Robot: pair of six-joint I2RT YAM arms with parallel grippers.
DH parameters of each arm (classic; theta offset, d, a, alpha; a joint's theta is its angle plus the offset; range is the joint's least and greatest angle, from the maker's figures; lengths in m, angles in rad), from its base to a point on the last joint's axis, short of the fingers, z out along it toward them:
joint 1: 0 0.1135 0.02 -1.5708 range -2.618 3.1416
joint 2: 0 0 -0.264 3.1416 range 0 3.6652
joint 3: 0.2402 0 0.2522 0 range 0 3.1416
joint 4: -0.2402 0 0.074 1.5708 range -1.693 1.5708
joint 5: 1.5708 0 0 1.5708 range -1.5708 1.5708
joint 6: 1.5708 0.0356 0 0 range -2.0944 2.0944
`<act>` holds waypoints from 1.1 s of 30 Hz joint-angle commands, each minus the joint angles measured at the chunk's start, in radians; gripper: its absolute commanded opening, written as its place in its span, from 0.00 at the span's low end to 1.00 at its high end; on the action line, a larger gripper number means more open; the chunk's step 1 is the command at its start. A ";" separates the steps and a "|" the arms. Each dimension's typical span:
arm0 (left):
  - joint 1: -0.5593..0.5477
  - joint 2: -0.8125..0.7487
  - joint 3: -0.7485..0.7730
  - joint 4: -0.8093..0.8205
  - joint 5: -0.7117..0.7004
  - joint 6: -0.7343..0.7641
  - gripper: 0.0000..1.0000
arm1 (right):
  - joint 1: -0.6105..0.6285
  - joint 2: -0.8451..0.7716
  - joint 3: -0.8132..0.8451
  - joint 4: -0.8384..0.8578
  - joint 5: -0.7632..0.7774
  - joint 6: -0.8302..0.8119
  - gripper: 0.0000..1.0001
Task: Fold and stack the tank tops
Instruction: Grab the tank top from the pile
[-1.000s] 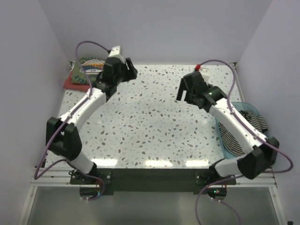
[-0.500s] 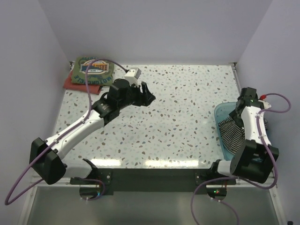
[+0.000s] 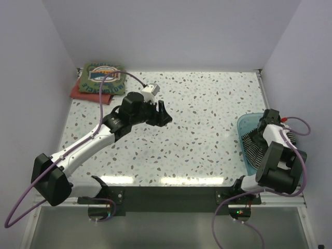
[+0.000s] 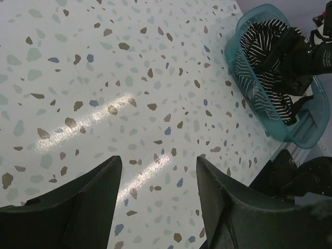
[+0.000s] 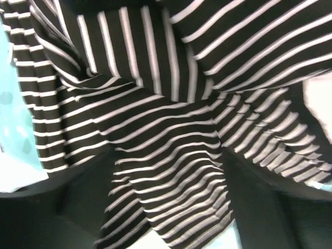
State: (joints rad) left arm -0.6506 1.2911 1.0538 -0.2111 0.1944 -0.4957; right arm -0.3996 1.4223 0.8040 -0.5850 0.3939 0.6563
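At the right edge of the speckled table (image 3: 197, 104), the right gripper (image 5: 171, 207) hangs inside a translucent blue basket (image 3: 243, 124), its jaws spread wide on either side of a crumpled black-and-white striped tank top (image 5: 155, 129). Nothing is gripped yet, and whether the fingers (image 5: 78, 207) already press into the cloth cannot be told from this close.

The top lies bunched in deep folds, so a pinch here could catch a single ridge or a strap instead of the body of the garment, and it would come up twisted and hard to spread. The basket looks light and sits near the table's side. If the cloth drags over its rim on the way out, the basket could tip or slide with it.

At the far left corner the finished pile waits: an olive green tank top (image 3: 102, 78) with a printed graphic, folded on top of a red one (image 3: 78, 92).

The right arm is doubled back tightly on itself, elbow low beside its base and wrist turned steeply down into the basket. The left arm reaches out long and diagonal from its base toward the middle of the table. The left gripper (image 3: 162, 115) tilts down over bare surface, well apart from both the pile and the basket, with its jaws parted and empty.
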 commanded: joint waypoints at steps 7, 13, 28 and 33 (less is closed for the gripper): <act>0.002 -0.030 -0.028 0.021 0.046 0.020 0.64 | -0.004 -0.036 -0.092 0.183 -0.096 0.017 0.30; 0.002 -0.038 0.005 0.003 0.048 0.029 0.63 | -0.004 -0.164 -0.001 0.048 -0.035 -0.007 0.00; 0.043 -0.075 0.129 -0.039 0.010 0.014 0.63 | 0.034 -0.330 0.689 -0.211 -0.299 -0.127 0.00; 0.213 -0.107 0.133 -0.042 0.066 -0.032 0.63 | 0.390 -0.191 0.966 -0.231 -0.187 -0.116 0.00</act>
State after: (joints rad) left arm -0.5224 1.2274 1.1519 -0.2523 0.2359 -0.4980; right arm -0.1764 1.1603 1.6341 -0.8143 0.2024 0.5564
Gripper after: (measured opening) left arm 0.628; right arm 0.036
